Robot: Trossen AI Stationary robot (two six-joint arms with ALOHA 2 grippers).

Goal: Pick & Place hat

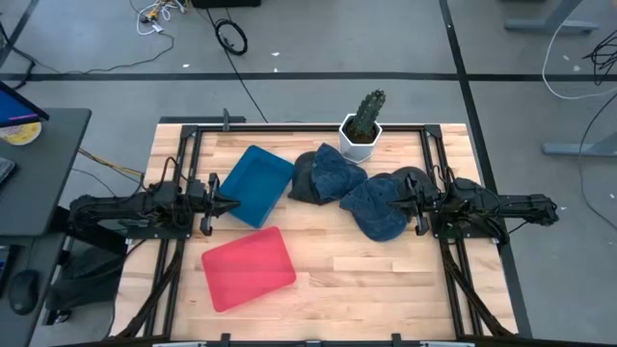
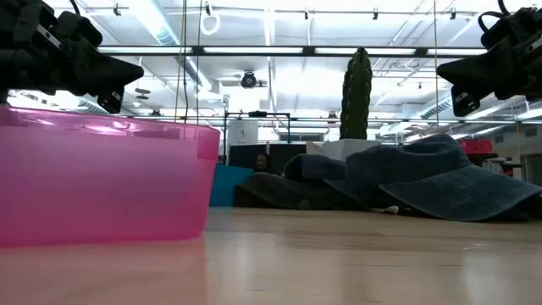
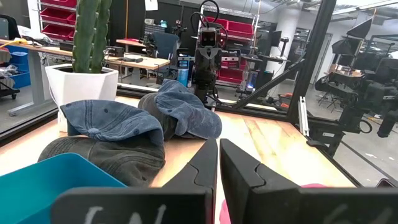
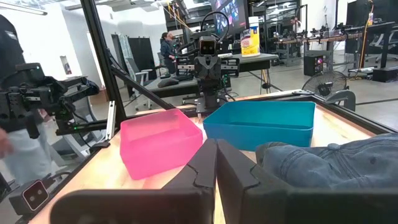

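Observation:
Several hats lie in a heap on the table's far middle. A blue denim hat [image 1: 339, 171] rests on a dark grey one [image 1: 305, 181]. A second denim hat [image 1: 376, 210] lies at the right, partly over another dark hat [image 1: 413, 176]. My right gripper [image 1: 397, 202] hovers shut just above that second denim hat [image 4: 336, 162], clear of it in the low view [image 2: 453, 85]. My left gripper [image 1: 231, 203] is shut and held above the table beside the blue bin; its wrist view [image 3: 218, 163] looks toward the hats [image 3: 112, 121].
A blue bin [image 1: 254, 185] stands left of the hats and a pink bin [image 1: 248, 268] sits nearer the table's front edge. A cactus in a white pot [image 1: 362, 130] stands at the far edge behind the hats. Bare wood shows at the near right.

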